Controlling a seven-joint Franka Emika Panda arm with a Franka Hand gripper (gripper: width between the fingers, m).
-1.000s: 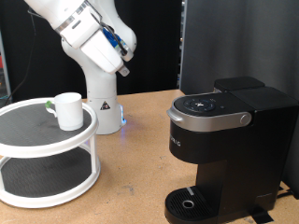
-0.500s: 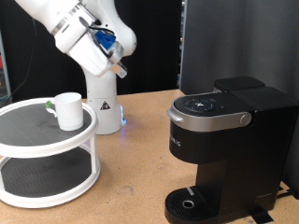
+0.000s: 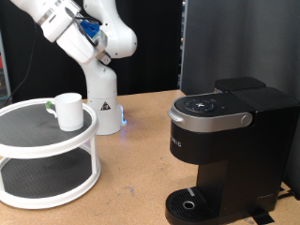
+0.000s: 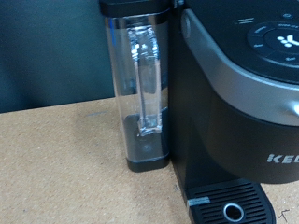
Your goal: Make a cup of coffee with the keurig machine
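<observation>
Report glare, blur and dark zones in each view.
Exterior view: sharp; the keurig machine reads dark against a black backdrop, the cup bright; arm cropped at top, gripper seen. Wrist view: soft, slightly blurred, white glare streaks on the water tank.

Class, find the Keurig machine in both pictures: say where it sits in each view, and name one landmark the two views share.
Exterior view: the keurig machine fills the exterior view's lower right, on the wooden table, apart from the cup on the white tiered stand.
Wrist view: the machine fills one side of the picture, with its clear water tank alongside.
Shared landmark: the round drip tray at its base.
</observation>
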